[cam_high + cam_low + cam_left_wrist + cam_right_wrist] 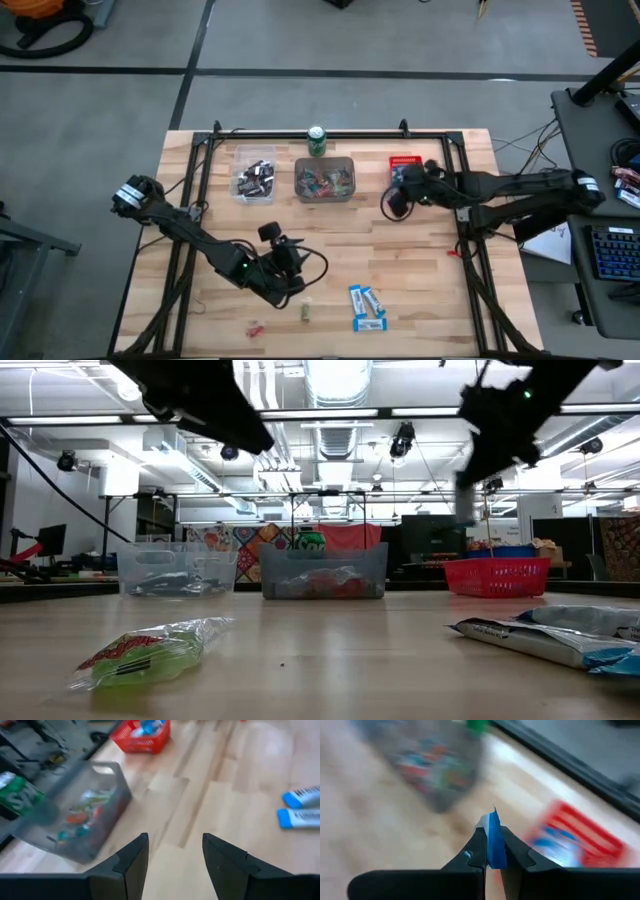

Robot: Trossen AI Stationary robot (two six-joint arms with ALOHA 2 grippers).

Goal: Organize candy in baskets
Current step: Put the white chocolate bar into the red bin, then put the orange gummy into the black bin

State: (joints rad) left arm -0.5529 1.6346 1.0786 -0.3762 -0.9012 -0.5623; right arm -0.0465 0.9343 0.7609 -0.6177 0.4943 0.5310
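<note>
My right gripper [493, 851] is shut on a blue-and-white mini bar [494, 832]. It hovers [397, 200] above the table just in front of the red slotted basket [404, 165], which holds blue bars [555, 845]. My left gripper [175, 855] is open and hangs over bare wood [290, 258] near the table's middle, touching nothing. The clear basket [255, 178] holds dark bars. The grey basket [324, 180] holds small coloured pieces. Three blue-and-white bars [367, 306], a green piece [306, 312] and a red piece [254, 328] lie flat on the table near its front edge. My right gripper pinches the blue-and-white bar between its two fingers. A thin edge of the wrapper [494, 817] sticks out past the fingertips [481, 842]. The bar is lifted clear of the table. How far back it reaches between the fingers does not show.
A green drink can [317, 140] stands behind the grey basket at the far edge. A black frame [330, 132] runs around the table's far side and both sides. Bare wood lies between the baskets and the loose sweets.
</note>
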